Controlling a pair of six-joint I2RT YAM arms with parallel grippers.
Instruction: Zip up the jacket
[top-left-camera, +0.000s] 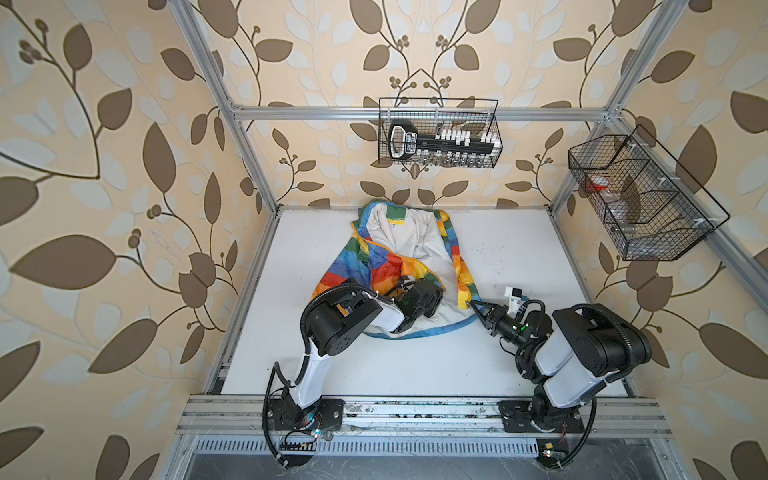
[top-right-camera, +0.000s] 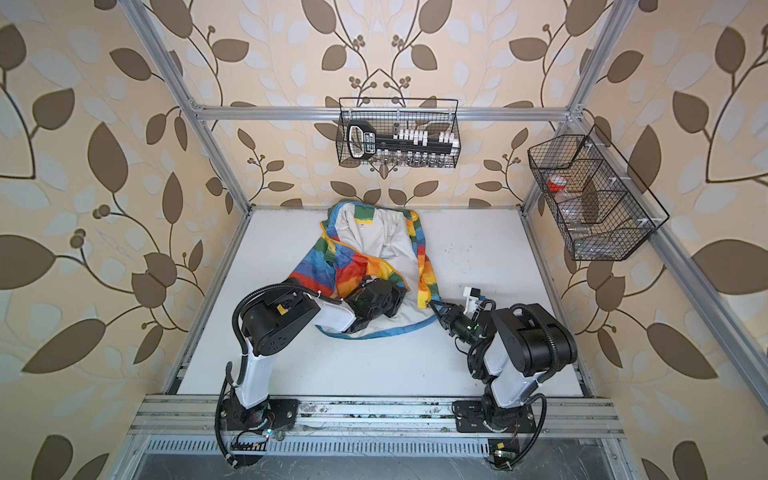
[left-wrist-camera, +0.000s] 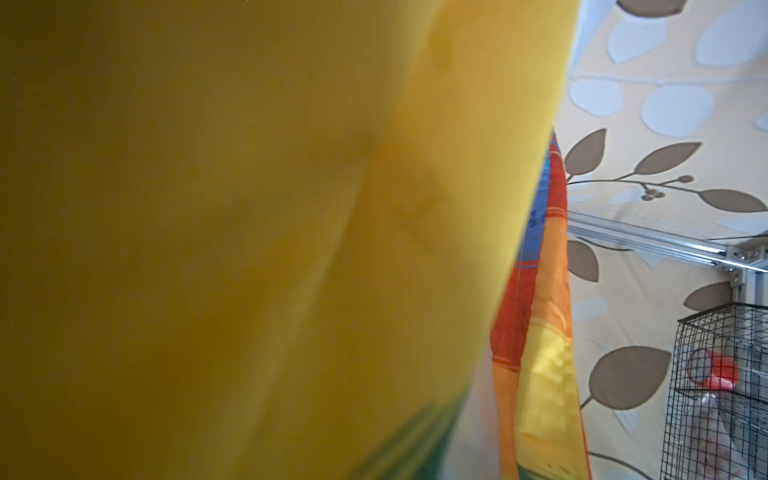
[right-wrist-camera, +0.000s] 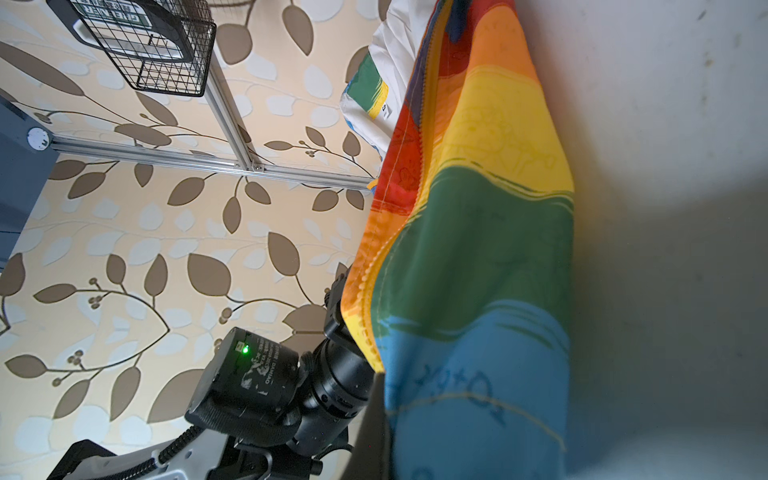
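Nearest, the right jaws are pinching the jacket (top-left-camera: 415, 245) by its near right corner, the left jaws are pressed together in its bunched left flap (can't tell if they've got cloth), and it's lying unzipped, lining up, mid-to-far on the surface (top-left-camera: 415, 365).

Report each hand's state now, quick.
Left hand: closed, apparently pinching the jacket; fabric hides its fingertips.
Right hand: closed on the jacket's lower front corner.
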